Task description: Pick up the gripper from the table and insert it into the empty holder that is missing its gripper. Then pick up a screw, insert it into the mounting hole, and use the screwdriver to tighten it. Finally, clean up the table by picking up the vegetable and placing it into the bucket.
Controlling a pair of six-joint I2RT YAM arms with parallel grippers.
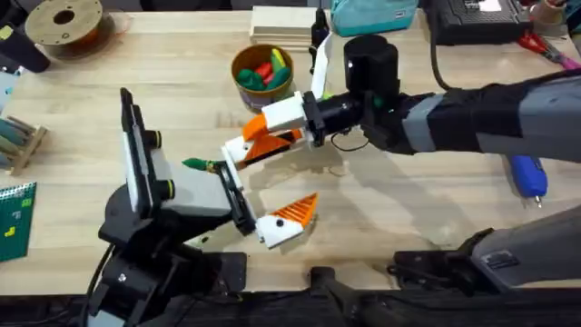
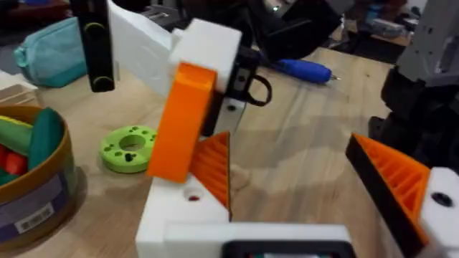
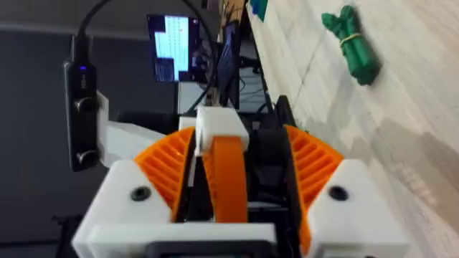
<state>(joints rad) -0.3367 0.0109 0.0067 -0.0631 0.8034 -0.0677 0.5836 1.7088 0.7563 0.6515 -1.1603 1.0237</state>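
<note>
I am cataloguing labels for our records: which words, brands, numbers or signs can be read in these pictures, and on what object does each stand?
No text can be read.
Label on the bucket: printed marks, too blurred to read.
Monitor screen: bright content, too small to read.
Green card at the table's edge: yellow marks, not legible.

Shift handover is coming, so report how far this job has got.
Nothing looks finished yet. In hand: the right gripper is shut on the gripper, holding it at the holder on the left arm; whether it is seated I cannot tell. Left: the screw step, with the screwdriver lying on the table, and the vegetable, on the table outside the bucket.
</note>
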